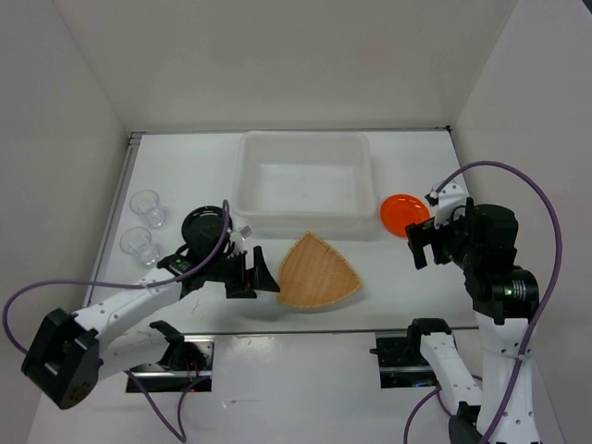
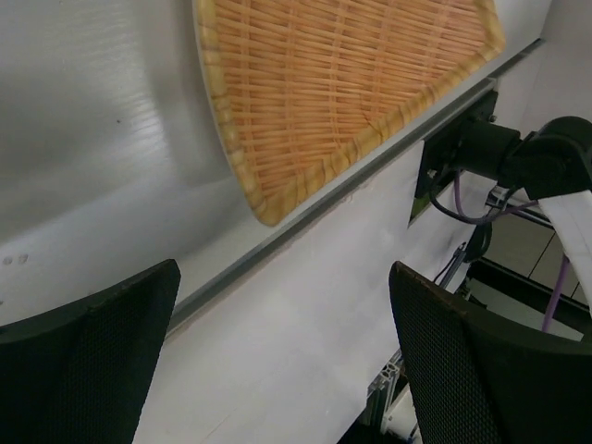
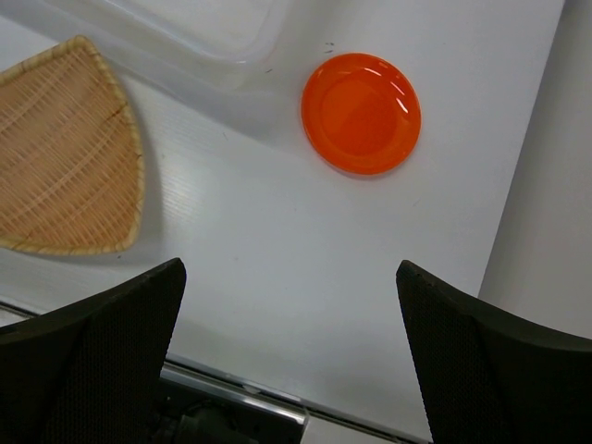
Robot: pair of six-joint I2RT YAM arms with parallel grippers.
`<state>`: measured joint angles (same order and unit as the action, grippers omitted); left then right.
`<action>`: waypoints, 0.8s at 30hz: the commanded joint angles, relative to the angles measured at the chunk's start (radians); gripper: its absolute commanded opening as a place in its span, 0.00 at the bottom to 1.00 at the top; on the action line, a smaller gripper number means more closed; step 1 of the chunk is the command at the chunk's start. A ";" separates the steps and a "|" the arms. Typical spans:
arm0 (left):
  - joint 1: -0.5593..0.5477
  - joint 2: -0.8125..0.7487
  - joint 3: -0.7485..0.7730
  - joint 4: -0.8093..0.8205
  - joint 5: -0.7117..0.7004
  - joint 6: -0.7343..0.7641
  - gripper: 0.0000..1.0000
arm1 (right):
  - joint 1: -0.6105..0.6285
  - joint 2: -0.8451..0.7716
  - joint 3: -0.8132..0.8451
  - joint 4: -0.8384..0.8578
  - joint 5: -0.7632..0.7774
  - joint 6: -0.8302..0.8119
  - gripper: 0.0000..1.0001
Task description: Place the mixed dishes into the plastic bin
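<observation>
Dishes all lie outside the plastic bin [image 1: 305, 138], so I judge that nothing of the task is done yet. The tub stands at the far middle of the table [image 1: 185, 171] and shows nothing inside it. The woven tray [image 1: 316, 271] lies flat just on the near side of the bin, its narrow end toward the tub. The orange plate [image 1: 403, 212] sits just beside the bin's near right corner. The black plate [image 1: 199, 222] lies off the near left corner, with a purple cable [image 1: 225, 231] crossing it. Two clear cups [image 1: 146, 206] [image 1: 137, 243] stand upright well to the left, one nearer than the other. All five pieces are left to move (the tray looks the likeliest first, given where the left arm is).

The left arm reaches from its base at the near left, low across the table. The left gripper [image 1: 261, 275] points right at the tray's left edge, just beside it and, as far as I can tell, not touching. Its jaws stand wide apart with nothing between them, and the left wrist view shows the tray [image 2: 351, 83] ahead of the fingers.

The right arm stands folded upright at the right. The right gripper [image 1: 421, 245] is raised above the table, facing left and down. Its jaws are likewise spread and empty; in the right wrist view the orange plate [image 3: 362, 113] lies ahead of them, well apart.
</observation>
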<state>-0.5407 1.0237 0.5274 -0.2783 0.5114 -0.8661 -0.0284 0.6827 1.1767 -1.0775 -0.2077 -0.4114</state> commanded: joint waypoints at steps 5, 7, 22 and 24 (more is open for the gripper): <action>-0.082 0.252 0.129 0.125 -0.011 0.009 1.00 | 0.047 0.226 0.061 -0.153 -0.145 -0.173 0.99; -0.094 0.297 0.177 0.105 -0.039 0.038 1.00 | 0.068 0.322 0.131 -0.221 -0.183 -0.248 0.99; -0.104 -0.034 0.070 0.074 -0.261 -0.111 1.00 | 0.189 0.445 0.054 0.125 -0.208 0.131 0.99; -0.104 -0.085 0.049 0.060 -0.272 -0.141 1.00 | 0.189 0.478 0.023 0.125 -0.257 0.103 0.99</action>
<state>-0.6422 0.9867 0.6117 -0.2092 0.2832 -0.9436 0.1577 1.1549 1.2228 -1.0576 -0.3843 -0.3798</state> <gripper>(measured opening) 1.001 0.990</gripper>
